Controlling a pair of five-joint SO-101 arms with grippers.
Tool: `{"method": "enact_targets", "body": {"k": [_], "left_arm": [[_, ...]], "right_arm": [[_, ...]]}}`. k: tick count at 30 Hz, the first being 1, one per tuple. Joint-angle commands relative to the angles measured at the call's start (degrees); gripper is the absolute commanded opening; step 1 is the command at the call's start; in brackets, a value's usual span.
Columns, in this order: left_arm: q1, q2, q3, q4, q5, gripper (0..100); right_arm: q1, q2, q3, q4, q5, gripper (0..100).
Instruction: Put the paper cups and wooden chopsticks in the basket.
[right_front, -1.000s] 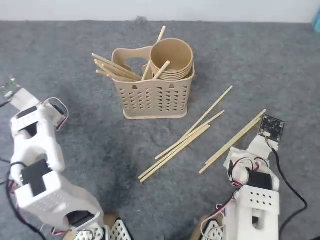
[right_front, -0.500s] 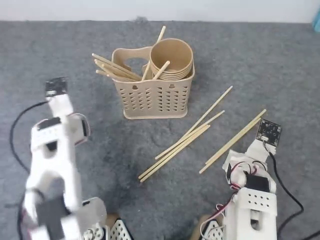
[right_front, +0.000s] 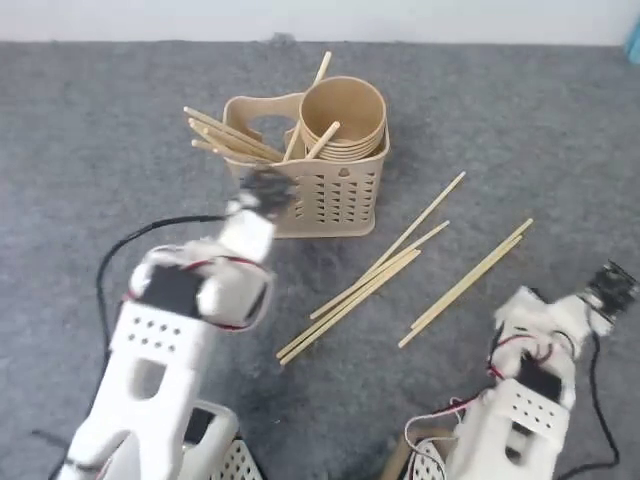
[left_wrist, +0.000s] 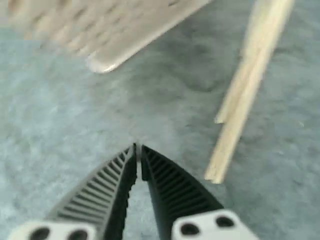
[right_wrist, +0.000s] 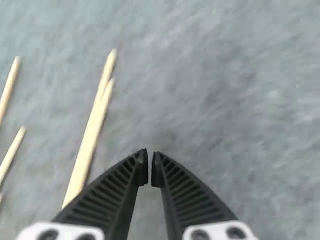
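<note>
The tan basket (right_front: 315, 195) stands at the back centre, holding a stack of paper cups (right_front: 343, 115) and several wooden chopsticks (right_front: 228, 136). More chopsticks (right_front: 372, 272) lie on the grey carpet to its front right, and a pair of chopsticks (right_front: 468, 280) lies further right. My left arm (right_front: 205, 290) stretches toward the basket's front. Its gripper (left_wrist: 137, 150) is shut and empty, over carpet between the basket's corner (left_wrist: 105, 30) and a chopstick pair (left_wrist: 242, 90). My right gripper (right_wrist: 149, 155) is shut and empty, over carpet beside two chopstick ends (right_wrist: 97, 115).
Grey carpet (right_front: 520, 120) covers the whole surface. My right arm's body (right_front: 535, 380) stands at the front right. A black cable (right_front: 110, 270) runs beside the left arm.
The left arm has swung from the far left toward the middle, ending near the basket's front. The right arm's wrist has turned outward to the right.
</note>
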Motion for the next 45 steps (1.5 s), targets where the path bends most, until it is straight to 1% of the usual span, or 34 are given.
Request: {"method": "enact_targets", "body": {"k": [1,3,6,11,16,18,20,23,27,29,33,35,40,45], "left_arm": [[8.8,8.1,-7.2,0.4,1.1,1],[12.8,14.4,-10.9,-1.4,1.1,1],[17.3,23.8,-17.0,-4.9,1.1,1],[22.5,37.5,-28.5,-9.1,1.1,1],[28.0,48.0,-39.8,-11.1,1.1,1],[29.1,51.8,-43.5,-12.8,1.1,1],[29.2,55.6,-46.8,-14.7,1.1,1],[27.5,61.0,-51.5,-16.9,1.1,1],[25.8,67.9,-59.3,-17.3,1.1,2],[25.7,71.6,-63.7,-17.0,0.9,7],[22.9,79.0,-72.9,-16.9,1.1,24],[21.5,82.5,-76.9,-16.8,1.1,28],[20.0,90.6,-87.3,-15.7,0.7,27],[18.7,99.8,-99.8,-15.9,1.0,27]], "right_arm": [[5.2,-0.7,2.8,-16.1,-0.7,4.1],[7.5,-0.4,2.7,-17.9,-1.1,4.2],[8.7,-0.1,2.3,-18.1,-1.1,4.2],[8.3,-0.3,2.3,-18.1,-1.1,4.2],[8.2,-0.6,2.3,-18.1,-1.1,4.2],[7.8,-0.6,2.3,-18.1,-1.1,4.2],[7.0,-0.6,2.3,-18.1,-1.1,4.2],[6.7,-0.6,2.4,-18.1,-1.1,4.2],[6.6,-0.6,2.5,-18.1,-1.1,4.2],[5.9,-0.6,2.6,-18.1,-1.1,4.2],[3.8,-0.5,2.8,-17.9,-0.7,4.2],[3.7,-0.4,2.8,-17.9,-0.7,4.2],[3.5,-0.5,2.8,-18.0,-0.7,4.2],[1.1,-0.5,2.8,-18.0,-0.6,4.2]]}}
